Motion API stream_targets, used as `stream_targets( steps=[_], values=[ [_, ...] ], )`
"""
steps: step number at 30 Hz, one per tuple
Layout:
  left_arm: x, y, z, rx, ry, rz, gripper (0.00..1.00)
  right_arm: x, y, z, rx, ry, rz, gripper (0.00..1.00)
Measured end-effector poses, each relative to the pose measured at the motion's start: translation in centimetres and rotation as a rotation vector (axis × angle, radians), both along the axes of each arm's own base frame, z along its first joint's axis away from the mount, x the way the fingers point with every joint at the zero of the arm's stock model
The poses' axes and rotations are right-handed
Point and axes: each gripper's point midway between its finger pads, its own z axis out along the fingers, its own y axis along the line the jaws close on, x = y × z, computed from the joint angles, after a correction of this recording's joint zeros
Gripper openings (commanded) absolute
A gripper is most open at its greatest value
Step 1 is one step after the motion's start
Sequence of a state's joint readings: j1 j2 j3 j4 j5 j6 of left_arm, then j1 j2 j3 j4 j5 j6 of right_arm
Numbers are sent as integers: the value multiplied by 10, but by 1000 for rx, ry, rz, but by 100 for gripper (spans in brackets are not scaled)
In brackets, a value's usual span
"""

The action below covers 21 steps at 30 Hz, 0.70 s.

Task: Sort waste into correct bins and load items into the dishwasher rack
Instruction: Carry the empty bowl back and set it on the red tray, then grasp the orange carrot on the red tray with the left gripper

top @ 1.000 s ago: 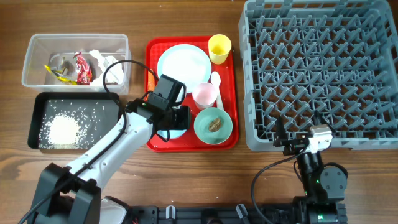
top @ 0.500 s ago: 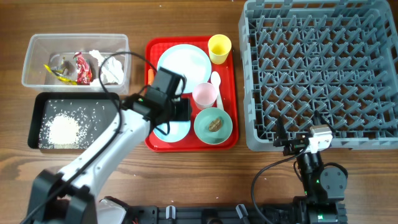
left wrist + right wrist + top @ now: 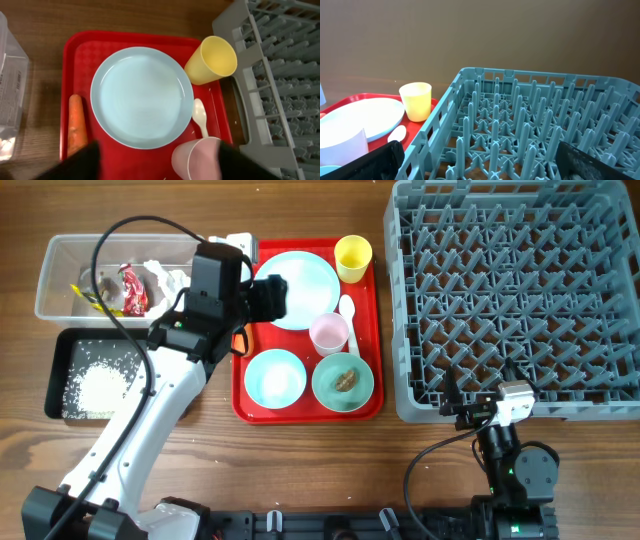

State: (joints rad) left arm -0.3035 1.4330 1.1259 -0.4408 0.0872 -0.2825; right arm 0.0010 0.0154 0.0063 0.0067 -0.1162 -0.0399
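Observation:
My left gripper (image 3: 271, 297) hangs open and empty over the left side of the white plate (image 3: 303, 288) on the red tray (image 3: 365, 412). In the left wrist view the plate (image 3: 142, 97) fills the middle. An orange carrot (image 3: 76, 125) lies left of it, with a yellow cup (image 3: 212, 60), a white spoon (image 3: 201, 116) and a pink cup (image 3: 197, 157) on its right. An empty pale bowl (image 3: 275, 377) and a bowl holding a brown lump (image 3: 343, 380) stand at the tray's front. My right gripper (image 3: 456, 405) is open at the front edge of the grey rack (image 3: 515, 300).
At the far left, a clear tub (image 3: 52, 280) holds wrappers and tissue. A black tray (image 3: 170, 395) in front of it holds rice. The rack's prongs rise right in front of the right gripper (image 3: 485, 165).
My left gripper let go of the empty bowl at the tray's front left, opened, and moved back and left to above the plate. The right arm stayed still.

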Motion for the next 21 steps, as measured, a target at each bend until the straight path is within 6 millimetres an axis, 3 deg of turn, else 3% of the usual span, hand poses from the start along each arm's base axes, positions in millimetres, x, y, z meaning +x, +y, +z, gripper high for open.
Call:
stream_targets(
  steps=[5, 14, 21],
  values=[
    [-2, 6, -9, 26, 31, 29, 63, 0, 0, 0, 0, 0, 0, 100],
    [-21, 27, -74, 151, 265, 106, 66, 0, 0, 0, 0, 0, 0, 100],
    [-16, 33, -103, 201, 319, 136, 67, 0, 0, 0, 0, 0, 0, 100]
  ],
)
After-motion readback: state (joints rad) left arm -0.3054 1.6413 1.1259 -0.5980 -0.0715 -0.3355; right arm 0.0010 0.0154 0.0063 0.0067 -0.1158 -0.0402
